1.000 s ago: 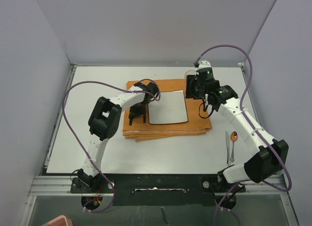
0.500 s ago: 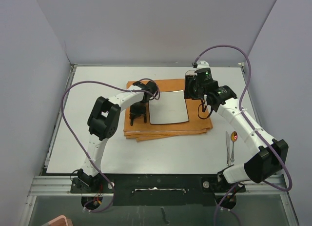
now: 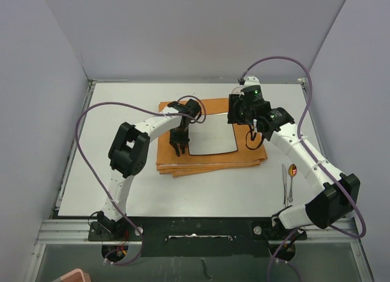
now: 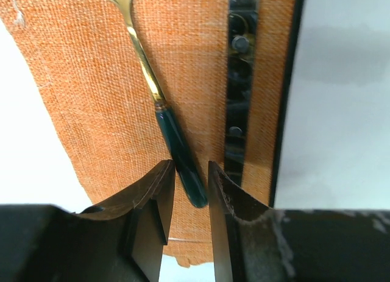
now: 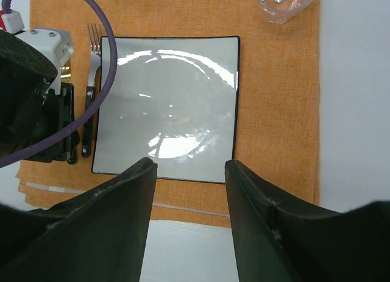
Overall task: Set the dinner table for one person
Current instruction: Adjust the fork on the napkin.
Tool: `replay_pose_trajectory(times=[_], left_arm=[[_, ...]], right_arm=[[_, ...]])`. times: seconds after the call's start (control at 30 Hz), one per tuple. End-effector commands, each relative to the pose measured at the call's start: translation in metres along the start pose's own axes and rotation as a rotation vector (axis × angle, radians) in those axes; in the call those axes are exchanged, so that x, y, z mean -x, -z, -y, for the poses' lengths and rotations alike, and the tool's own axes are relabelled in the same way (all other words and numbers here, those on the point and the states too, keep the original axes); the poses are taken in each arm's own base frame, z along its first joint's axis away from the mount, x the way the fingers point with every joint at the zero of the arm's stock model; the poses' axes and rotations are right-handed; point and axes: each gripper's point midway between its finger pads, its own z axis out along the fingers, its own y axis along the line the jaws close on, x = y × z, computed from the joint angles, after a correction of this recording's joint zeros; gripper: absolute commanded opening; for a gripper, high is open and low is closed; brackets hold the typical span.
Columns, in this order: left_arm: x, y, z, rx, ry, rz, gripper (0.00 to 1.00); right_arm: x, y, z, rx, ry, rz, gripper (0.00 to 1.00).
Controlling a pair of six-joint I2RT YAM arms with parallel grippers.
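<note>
Left gripper (image 4: 190, 167) sets gold utensil (image 4: 175, 139) on mat (image 4: 91, 87), plate's (image 5: 170, 105) nine o'clock; pinching it or not, I cannot tell. Right gripper (image 5: 189, 165) spread, empty. Next: lift clear.

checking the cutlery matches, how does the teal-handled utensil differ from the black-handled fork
The teal-handled utensil has a gold stem; the black-handled fork is silver. The utensil lies slanted, the fork straight along the plate. The left hand straddles the utensil's handle, not the fork's. Both lie on the orange mat.
</note>
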Motion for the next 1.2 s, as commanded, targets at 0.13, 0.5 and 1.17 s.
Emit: replay_pose_trajectory(times=[0.13,0.5,1.17], left_arm=[[0.026,0.058,0.007,-0.117,0.070,0.134,0.27],[0.037,0.106,-0.094,-0.097,0.357,0.316,0.35],[-0.028,0.187,-0.224,-0.064,0.494,0.615,0.45]], right_arm=[[0.017,0.009,-0.009,0.013,-0.013,0.075,0.49],[0.001,0.012,-0.012,0.047,0.027,0.031,0.50],[-0.099,-0.048,-0.166,0.404,0.429,-0.397,0.51]])
